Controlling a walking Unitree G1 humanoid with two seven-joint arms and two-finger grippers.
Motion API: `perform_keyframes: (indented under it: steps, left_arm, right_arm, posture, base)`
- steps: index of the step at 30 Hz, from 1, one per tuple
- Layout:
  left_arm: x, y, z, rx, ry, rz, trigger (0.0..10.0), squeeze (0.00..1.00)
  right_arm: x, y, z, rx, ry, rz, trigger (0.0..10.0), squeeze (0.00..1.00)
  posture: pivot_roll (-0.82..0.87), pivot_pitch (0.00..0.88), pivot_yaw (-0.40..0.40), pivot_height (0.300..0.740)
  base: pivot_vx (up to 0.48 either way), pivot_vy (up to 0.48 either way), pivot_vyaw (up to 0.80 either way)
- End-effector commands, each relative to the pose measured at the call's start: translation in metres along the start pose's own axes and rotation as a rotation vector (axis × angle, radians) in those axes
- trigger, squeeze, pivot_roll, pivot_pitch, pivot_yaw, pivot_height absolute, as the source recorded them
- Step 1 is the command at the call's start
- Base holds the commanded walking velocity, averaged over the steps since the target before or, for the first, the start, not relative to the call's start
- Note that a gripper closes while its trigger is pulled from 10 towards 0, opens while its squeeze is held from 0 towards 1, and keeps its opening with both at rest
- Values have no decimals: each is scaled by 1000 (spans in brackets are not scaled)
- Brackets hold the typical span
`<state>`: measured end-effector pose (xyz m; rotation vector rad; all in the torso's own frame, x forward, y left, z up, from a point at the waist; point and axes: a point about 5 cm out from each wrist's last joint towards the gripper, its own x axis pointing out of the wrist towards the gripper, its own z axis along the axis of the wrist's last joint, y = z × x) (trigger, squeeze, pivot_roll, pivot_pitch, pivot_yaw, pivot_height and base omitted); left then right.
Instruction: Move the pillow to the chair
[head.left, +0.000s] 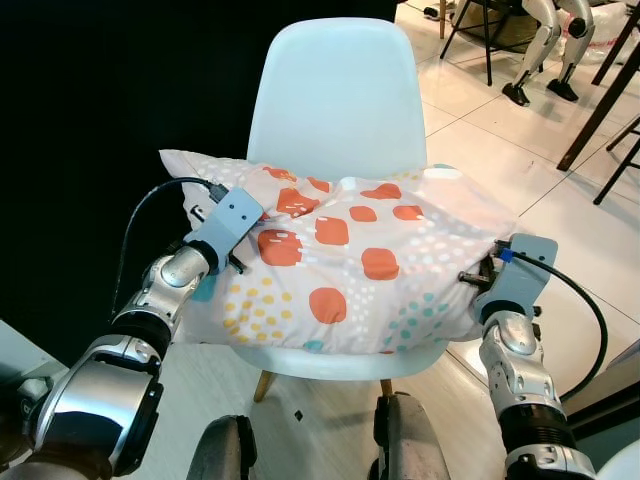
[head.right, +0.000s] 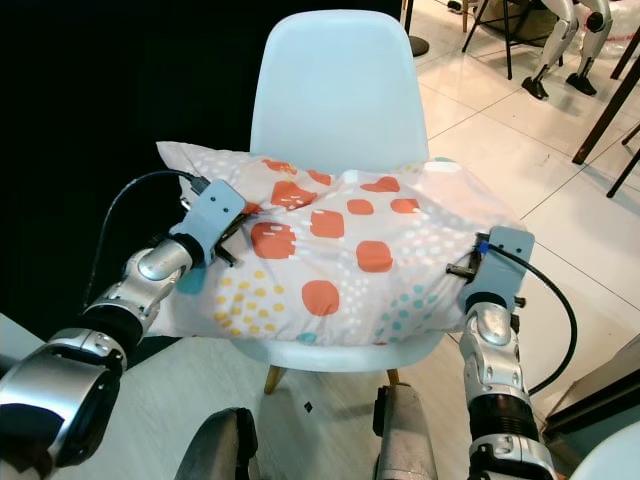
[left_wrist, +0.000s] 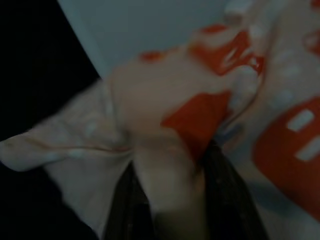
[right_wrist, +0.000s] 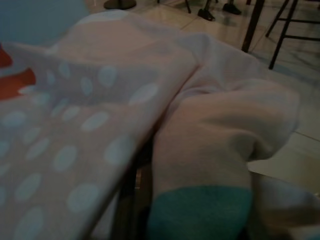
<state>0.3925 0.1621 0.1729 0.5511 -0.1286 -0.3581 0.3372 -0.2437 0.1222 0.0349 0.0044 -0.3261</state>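
Left eye view: pillow (head.left: 345, 262), white with orange patches and dots, lies across the seat of the pale blue chair (head.left: 335, 95), overhanging left and right edges. Left hand (head.left: 243, 232) grips the pillow's left edge; right hand (head.left: 478, 277) is at its right edge, fabric bunched there. Tiled floor (head.left: 480, 135) to the far right.

Right eye view: same layout, pillow resting on the seat against the chair back.

Left wrist view: fingers (left_wrist: 122, 200) closed tight on a fold of pillow fabric, chair shell behind.

Right wrist view: dark, a bunch of pillow cloth pinched between the fingers (right_wrist: 127, 195).
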Motion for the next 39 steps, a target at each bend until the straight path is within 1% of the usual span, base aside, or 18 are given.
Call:
perform_keyframes:
  steps: [1, 9, 12, 13, 14, 15, 20, 22, 23, 25, 26, 27, 28, 30, 31, 32, 34, 39]
  left_arm:
    - [-5, 11, -7, -6, 37, 27, 10000, 1000]
    - [-26, 44, -20, -50, 59, 199, 10000, 1000]
    - [-42, 57, -25, -44, 38, 309, 10000, 1000]
    - [-51, 66, -24, -80, -12, 387, 10000, 906]
    - [-56, 70, -21, -106, -49, 425, 10000, 51]
    - [-59, 74, -18, -126, -82, 462, 10000, 0]
    - [-63, 81, -4, -95, -170, 504, 10000, 0]
    - [-55, 73, 23, -37, -282, 437, 10000, 0]
    - [-55, 73, 23, -37, -282, 437, 10000, 0]
    - [-49, 68, 32, -60, -307, 410, 10000, 0]
    - [-49, 68, 32, -60, -307, 410, 10000, 0]
    - [-44, 59, 31, -151, -278, 406, 10000, 0]
    - [-41, 50, 26, -249, -245, 396, 10000, 0]
    - [-39, 44, 23, -317, -223, 387, 10000, 0]
    - [-37, 29, 17, -394, -193, 362, 10000, 0]
    - [-36, 6, 8, -424, -157, 307, 10000, 0]
    - [-36, -6, 2, -409, -136, 277, 10000, 0]
    - [-38, -37, -45, -411, 103, 255, 10000, 0]
  right_arm:
    - [1, 2, -1, 17, -7, 13, 10000, 1000]
    - [4, -16, 6, -30, -47, -38, 10000, 1000]
    - [1, -32, 20, -123, -136, -150, 10000, 1000]
    - [-2, -41, 37, -137, -254, -223, 10000, 0]
    - [-4, -45, 47, -145, -321, -256, 10000, 0]
    - [-6, -47, 56, -164, -376, -273, 10000, 0]
    - [-9, -38, 76, -205, -494, -263, 10000, 0]
    - [-11, -5, 78, -212, -533, -119, 10000, 0]
    - [-11, -5, 78, -212, -533, -119, 10000, 0]
    - [-15, 32, 66, -173, -505, 109, 10000, 0]
    - [-15, 32, 66, -173, -505, 109, 10000, 0]
    - [-23, 61, 49, -32, -405, 256, 10000, 0]
    - [-27, 75, 38, 60, -322, 318, 10000, 0]
    - [-30, 83, 31, 119, -270, 353, 10000, 0]
    - [-36, 96, 19, 144, -199, 433, 10000, 0]
    - [-46, 110, 5, 106, -156, 518, 10000, 0]
    - [-50, 114, -1, 72, -158, 541, 10000, 0]
    - [-50, 122, -19, -18, -115, 556, 10000, 0]
  posture:
    - [20, 200, 31, 582]
    - [27, 172, 40, 582]
    - [35, 162, 35, 582]
    - [39, 155, 33, 582]
    - [40, 152, 32, 582]
    - [41, 149, 30, 582]
    - [43, 136, 28, 582]
    - [46, 121, 25, 582]
    - [46, 121, 25, 582]
    - [48, 114, 24, 582]
    - [48, 114, 24, 582]
    - [48, 106, 26, 582]
    - [51, 101, 27, 582]
    - [51, 101, 27, 582]
    - [50, 96, 27, 582]
    - [51, 97, 24, 582]
    - [50, 100, 22, 582]
    - [48, 115, 9, 582]
  base:
    - [0, 0, 0]
    - [0, 0, 0]
    - [0, 0, 0]
    - [0, 0, 0]
    - [0, 0, 0]
    - [0, 0, 0]
    - [0, 0, 0]
    - [0, 0, 0]
    - [0, 0, 0]
    - [0, 0, 0]
    - [0, 0, 0]
    - [0, 0, 0]
    - [0, 0, 0]
    - [0, 0, 0]
    - [0, 0, 0]
    - [0, 0, 0]
    - [0, 0, 0]
    - [0, 0, 0]
